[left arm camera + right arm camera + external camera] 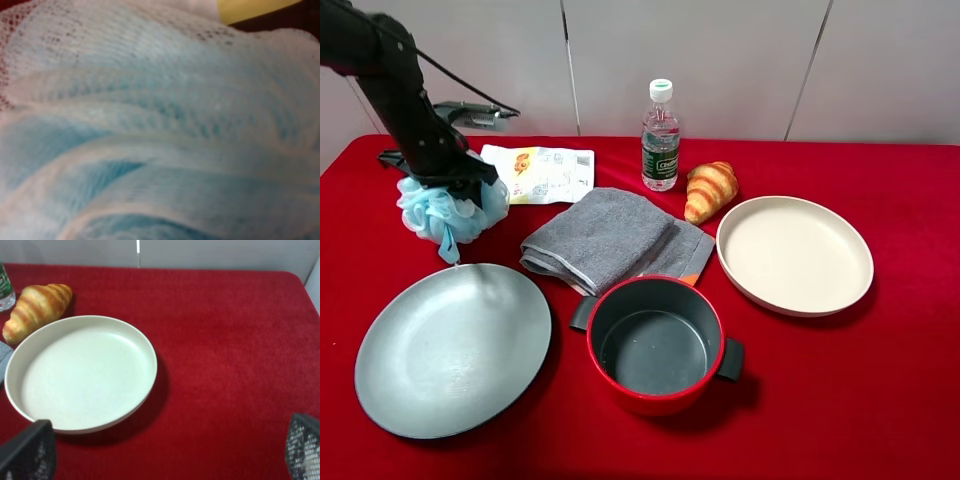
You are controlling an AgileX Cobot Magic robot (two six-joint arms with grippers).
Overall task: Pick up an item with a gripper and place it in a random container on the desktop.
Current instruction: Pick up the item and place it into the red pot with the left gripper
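High view, pouf point(450, 212): near the desktop's point(880, 400) back-left corner, under our left gripper point(455, 178).
High view, pot point(655, 345): middle, by the front edge.
Left wrist, pouf point(160, 130): fills the view; we cannot tell the grip.
Right wrist, right gripper point(165, 447): wide open, empty, near dish point(80, 375).

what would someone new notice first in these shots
Probably the fluffy light-blue bath pouf at the back left of the red table, with the left end effector down on it; its mesh fills the left wrist view. Next, the empty red pot front and centre, between the grey plate and the cream dish.
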